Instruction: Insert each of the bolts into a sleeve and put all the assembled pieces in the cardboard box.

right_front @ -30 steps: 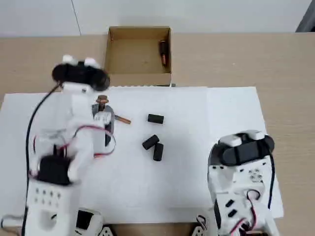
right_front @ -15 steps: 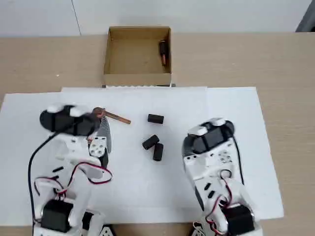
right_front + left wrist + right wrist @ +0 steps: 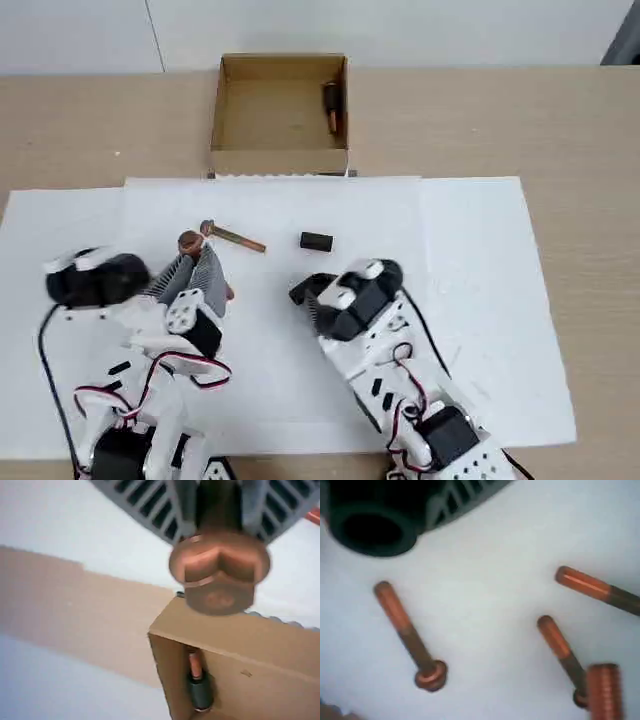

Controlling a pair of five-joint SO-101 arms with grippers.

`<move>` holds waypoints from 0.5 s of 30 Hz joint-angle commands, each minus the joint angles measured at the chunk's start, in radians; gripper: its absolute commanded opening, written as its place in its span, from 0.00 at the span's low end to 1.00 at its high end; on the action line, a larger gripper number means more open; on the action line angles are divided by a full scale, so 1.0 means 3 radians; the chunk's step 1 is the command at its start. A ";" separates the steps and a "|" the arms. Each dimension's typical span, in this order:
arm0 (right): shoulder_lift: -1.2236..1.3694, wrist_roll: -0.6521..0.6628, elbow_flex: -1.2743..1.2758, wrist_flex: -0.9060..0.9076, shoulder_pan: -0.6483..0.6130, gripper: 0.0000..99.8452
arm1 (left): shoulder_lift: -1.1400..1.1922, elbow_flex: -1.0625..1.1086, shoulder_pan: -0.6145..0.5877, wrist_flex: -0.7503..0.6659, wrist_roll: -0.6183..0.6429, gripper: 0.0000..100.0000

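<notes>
We find one assembled piece (image 3: 332, 107) in the cardboard box (image 3: 222, 110), lying along a side wall. The left gripper (image 3: 193, 262) clamps a bolt (image 3: 219, 570) over the white paper (image 3: 480, 300). The right gripper (image 3: 312, 295) sits right beside a sleeve (image 3: 372, 527) — whether it grips it, we cannot tell.

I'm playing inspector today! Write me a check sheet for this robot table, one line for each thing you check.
Surface: white paper spread on a wooden table.
Job's things: the cardboard box holds one assembled piece; a black sleeve lies alone on the paper; at least three loose bolts lie on the paper.
Clutter: nothing seen.
Grippers: the left gripper is shut on a bolt, head sticking out in front; the right gripper sits at a second sleeve, grip unclear.
Cables: red, white and black wires run along both arms.
Surroundings: a pale wall behind the table.
</notes>
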 commanded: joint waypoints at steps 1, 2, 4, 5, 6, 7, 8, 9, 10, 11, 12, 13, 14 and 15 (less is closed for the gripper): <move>-0.0028 0.0107 0.0031 -0.0212 -0.0248 0.00 | -0.0041 -0.0013 0.0010 -0.0107 0.0302 0.01; -0.0028 0.0179 0.0066 -0.0228 -0.0294 0.00 | -0.0041 -0.0013 0.0015 -0.0107 0.0348 0.01; -0.0028 0.0271 0.0113 -0.0228 -0.0366 0.00 | -0.0041 -0.0013 0.0082 -0.0107 0.0409 0.01; -0.0028 0.0286 0.0128 -0.0228 -0.0396 0.00 | -0.0041 -0.0008 0.0133 -0.0107 0.0425 0.01; -0.0028 0.0292 0.0133 -0.0228 -0.0422 0.00 | -0.0041 -0.0008 0.0194 -0.0107 0.0445 0.01; -0.0028 0.0292 0.0133 -0.0228 -0.0448 0.00 | -0.0041 -0.0008 0.0256 -0.0107 0.0481 0.01; -0.0028 0.0292 0.0133 -0.0228 -0.0483 0.00 | -0.0041 -0.0008 0.0307 -0.0107 0.0501 0.01; -0.0028 0.0297 0.0133 -0.0228 -0.0519 0.00 | -0.0041 -0.0008 0.0353 -0.0107 0.0511 0.01; -0.0028 0.0297 0.0133 -0.0228 -0.0555 0.00 | -0.0041 -0.0008 0.0399 -0.0107 0.0511 0.01; -0.0028 0.0297 0.0133 -0.0228 -0.0586 0.00 | -0.0041 -0.0008 0.0435 -0.0113 0.0511 0.01; -0.0028 0.0297 0.0128 -0.0228 -0.0616 0.00 | -0.0041 -0.0008 0.0471 -0.0118 0.0511 0.01; -0.0028 0.0297 0.0123 -0.0228 -0.0642 0.00 | -0.0041 0.0003 0.0496 -0.0148 0.0511 0.01; -0.0028 0.0297 0.0113 -0.0228 -0.0662 0.00 | -0.0041 0.0038 0.0522 -0.0194 0.0511 0.01; -0.0028 0.0297 0.0107 -0.0228 -0.0678 0.00 | -0.0041 0.0079 0.0537 -0.0261 0.0506 0.01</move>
